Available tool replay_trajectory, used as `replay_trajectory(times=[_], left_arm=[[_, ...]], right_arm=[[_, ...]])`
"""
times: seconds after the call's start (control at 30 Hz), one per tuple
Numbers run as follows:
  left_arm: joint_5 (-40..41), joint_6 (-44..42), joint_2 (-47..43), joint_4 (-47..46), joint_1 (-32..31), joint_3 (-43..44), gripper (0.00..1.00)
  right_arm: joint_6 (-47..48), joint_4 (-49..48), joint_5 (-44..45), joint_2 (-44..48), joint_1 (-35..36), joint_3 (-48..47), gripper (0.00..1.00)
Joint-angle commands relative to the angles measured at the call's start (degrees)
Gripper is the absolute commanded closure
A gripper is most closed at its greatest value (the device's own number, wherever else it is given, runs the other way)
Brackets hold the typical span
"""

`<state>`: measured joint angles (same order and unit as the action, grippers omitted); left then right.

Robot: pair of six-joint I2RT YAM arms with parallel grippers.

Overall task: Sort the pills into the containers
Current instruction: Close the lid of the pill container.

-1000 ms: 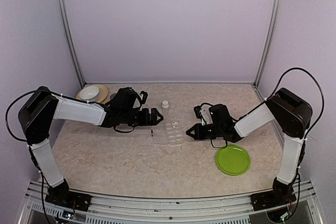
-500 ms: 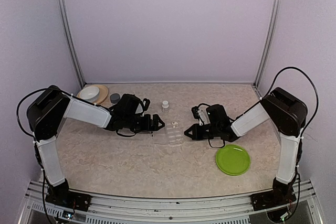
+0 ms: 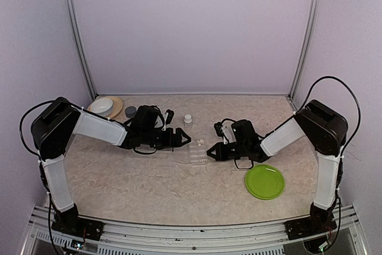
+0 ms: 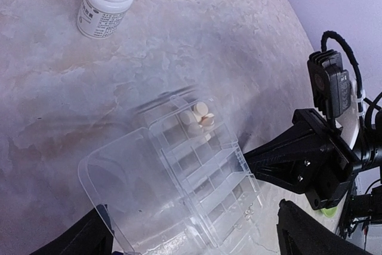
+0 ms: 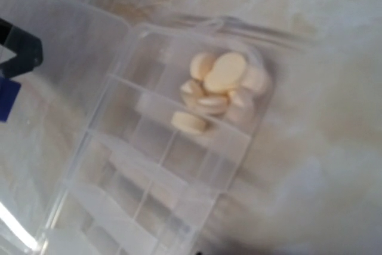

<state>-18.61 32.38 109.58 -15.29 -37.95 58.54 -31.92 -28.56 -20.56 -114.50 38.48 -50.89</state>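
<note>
Your left claw point(image 3: 182, 139) gapes wide, empty, at the compartment box's point(image 4: 119, 183) nine o'clock; your right claw point(image 3: 210, 152), pinched closed on nothing, sits at three. Steady the box before nudging the pills point(image 5: 221, 88) heaped at twelve.

The compartment box point(image 3: 194, 151) lies on the counter point(image 3: 119, 177) near its middle, between my two claws. My left claw point(image 3: 184, 138) sits at the box's left side, and my right claw point(image 3: 209, 152) at its right side. The box's lid point(image 4: 128, 189) lies folded out on the side toward my left claw. The pills point(image 5: 219, 88) lie heaped together in one end compartment, at the far end of the box. Behind the box, apart from it, stands the small bottle point(image 3: 188, 120), upright. The plate point(image 3: 264, 181) lies in front of my right claw, nearer the arm bases. Far left at the back, a bowl point(image 3: 102, 106) sits on a dish point(image 3: 117, 107).
</note>
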Motion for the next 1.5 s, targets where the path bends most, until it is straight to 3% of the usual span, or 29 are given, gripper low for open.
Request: replay_trajectory(times=[0.0,0.53,1.47], left_arm=[[-1.89,0.4,-0.11,-2.46,-0.6,0.03,0.08],[-0.94,1.82,1.2,0.37,-3.18,3.33,0.09],[-2.76,5.17,1.53,-3.43,-5.71,3.72,0.09]], right_arm=[[1.15,0.66,-0.05,-1.51,1.19,-1.61,1.0],[1.99,1.71,0.08,-2.42,2.26,-2.95,1.0],[2.36,1.83,-0.03,-3.01,2.83,-3.55,1.0]])
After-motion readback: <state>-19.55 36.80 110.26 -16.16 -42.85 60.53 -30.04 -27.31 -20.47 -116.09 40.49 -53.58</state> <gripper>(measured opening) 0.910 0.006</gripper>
